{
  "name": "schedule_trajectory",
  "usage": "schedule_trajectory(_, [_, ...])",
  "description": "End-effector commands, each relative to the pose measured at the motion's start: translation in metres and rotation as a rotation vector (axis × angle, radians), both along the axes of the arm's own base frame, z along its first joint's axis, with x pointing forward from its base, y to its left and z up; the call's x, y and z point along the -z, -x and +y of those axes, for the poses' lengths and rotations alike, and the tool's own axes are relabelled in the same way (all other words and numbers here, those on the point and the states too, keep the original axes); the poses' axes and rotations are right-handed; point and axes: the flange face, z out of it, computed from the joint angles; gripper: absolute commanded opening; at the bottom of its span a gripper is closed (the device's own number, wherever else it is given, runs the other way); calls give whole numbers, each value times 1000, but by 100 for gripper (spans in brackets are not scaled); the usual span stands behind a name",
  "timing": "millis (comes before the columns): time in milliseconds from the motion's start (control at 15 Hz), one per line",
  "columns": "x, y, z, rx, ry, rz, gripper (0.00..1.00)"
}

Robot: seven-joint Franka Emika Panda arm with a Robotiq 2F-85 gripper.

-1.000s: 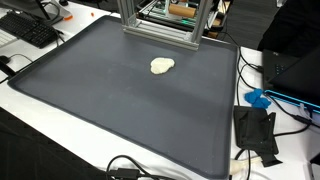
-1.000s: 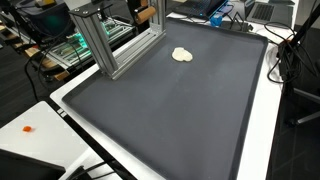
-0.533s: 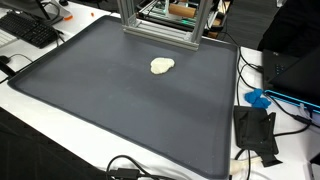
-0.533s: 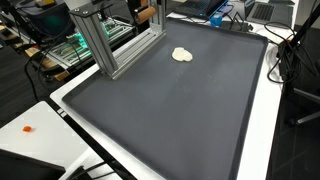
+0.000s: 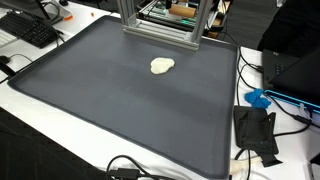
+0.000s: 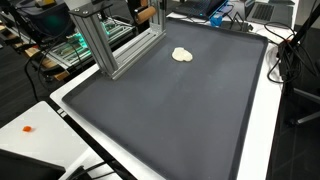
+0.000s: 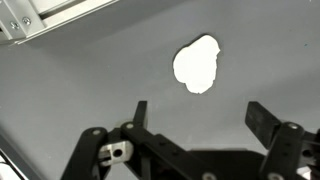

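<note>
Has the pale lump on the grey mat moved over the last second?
No. In both exterior views the pale lump sits at the same spot relative to the aluminium frame.

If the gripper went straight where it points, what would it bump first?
Probably the small cream doughy lump on the dark grey mat, just ahead of the open fingers; depth is unclear.

Your hand [image 7: 199, 112] is matte black. The lump [image 7: 196, 64] nearest it is plain creamy white, with no pattern. The mat [image 5: 90, 90] is a uniform dark grey and the worktop [image 5: 40, 125] is white. The frame [image 5: 160, 25] is silver metal. In an exterior view you also have a bright blue item [image 5: 258, 99] and a black keyboard [image 5: 35, 30]. A small orange dot [image 6: 27, 129] marks the white.
</note>
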Motion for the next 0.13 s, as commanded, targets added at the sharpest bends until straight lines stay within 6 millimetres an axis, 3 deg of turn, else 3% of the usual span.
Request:
schedule_trajectory(0, [0,0,0,0,0,1,100])
schedule_trajectory(67, [0,0,0,0,0,1,100])
